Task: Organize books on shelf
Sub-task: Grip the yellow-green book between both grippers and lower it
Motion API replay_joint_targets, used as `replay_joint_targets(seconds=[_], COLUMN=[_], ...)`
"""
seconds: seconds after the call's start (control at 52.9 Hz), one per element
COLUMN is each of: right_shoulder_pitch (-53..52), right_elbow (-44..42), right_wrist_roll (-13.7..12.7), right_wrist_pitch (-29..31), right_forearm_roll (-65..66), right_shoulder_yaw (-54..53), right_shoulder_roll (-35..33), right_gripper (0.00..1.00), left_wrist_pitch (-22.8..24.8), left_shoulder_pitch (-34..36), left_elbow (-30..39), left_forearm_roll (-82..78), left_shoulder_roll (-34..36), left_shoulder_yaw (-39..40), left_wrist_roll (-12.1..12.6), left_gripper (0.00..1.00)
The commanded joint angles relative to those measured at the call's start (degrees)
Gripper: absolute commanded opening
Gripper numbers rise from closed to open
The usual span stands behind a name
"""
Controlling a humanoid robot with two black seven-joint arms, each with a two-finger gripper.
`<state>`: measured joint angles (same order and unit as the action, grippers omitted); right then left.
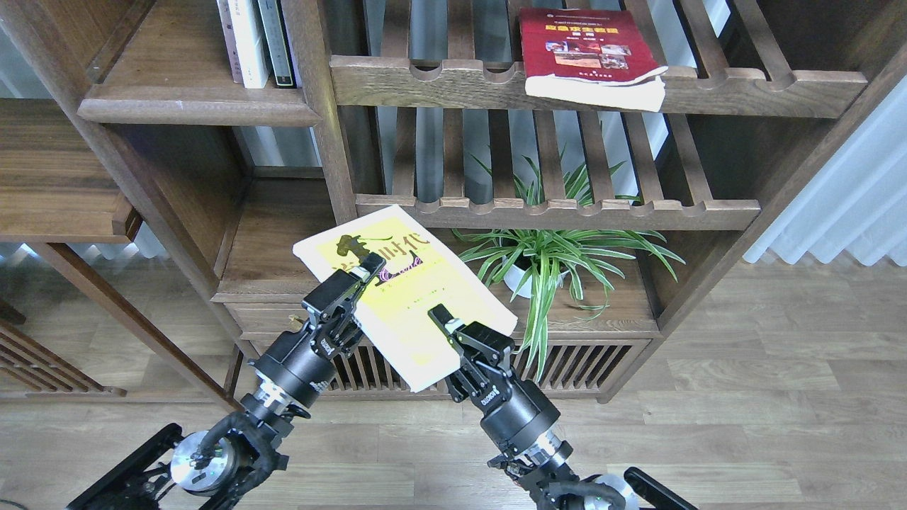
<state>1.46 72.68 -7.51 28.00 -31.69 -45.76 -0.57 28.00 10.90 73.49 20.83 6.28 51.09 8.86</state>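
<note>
Chinese characters (yellow-green book)

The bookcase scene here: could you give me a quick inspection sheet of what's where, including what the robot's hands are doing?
Surface: solid dark-brown shelf, upper left, bare along its front.
Job's things: yellow-green and white book held up in front of the bookcase; red book lying on the top slatted rack, one corner overhanging.
Clutter: thin upright volumes on the solid shelf; potted spider plant lower down.
Hands: left hand and right hand each grip an edge of the yellow-green book.
Cables: black bundles around both arms' bases.
Surroundings: wood floor, pale curtain at right.
</note>
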Motion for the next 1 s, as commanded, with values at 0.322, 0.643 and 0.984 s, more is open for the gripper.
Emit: replay_joint_targets(seconds=[0.322, 0.643, 0.984], right_shoulder_pitch=[-0.41, -0.58, -0.49], right_elbow=[-0.7, -0.96, -0.96], right_wrist_roll=[0.13, 0.22, 0.3], right_wrist_pitch=[0.0, 0.0, 0.0], right_forearm_roll=[-0.13, 0.05, 0.05], right_shoulder_yaw=[-0.29, -0.11, -0.2], right_shoulder_roll=[0.31, 0.31, -0.13], right_gripper=[0.12, 0.49, 0.69], left_wrist_pitch=[0.0, 0.0, 0.0], left_shoulder_pitch=[-0.09, -0.18, -0.18], left_elbow=[0.17, 0.17, 0.08], left_forearm_roll=[0.52, 0.52, 0.52], left_shoulder_roll=[1.01, 1.46, 1.63], left_shoulder_yaw=[-0.56, -0.38, -0.03], left_wrist_roll=[0.01, 0.01, -0.08], left_gripper=[0.06, 0.06, 0.07])
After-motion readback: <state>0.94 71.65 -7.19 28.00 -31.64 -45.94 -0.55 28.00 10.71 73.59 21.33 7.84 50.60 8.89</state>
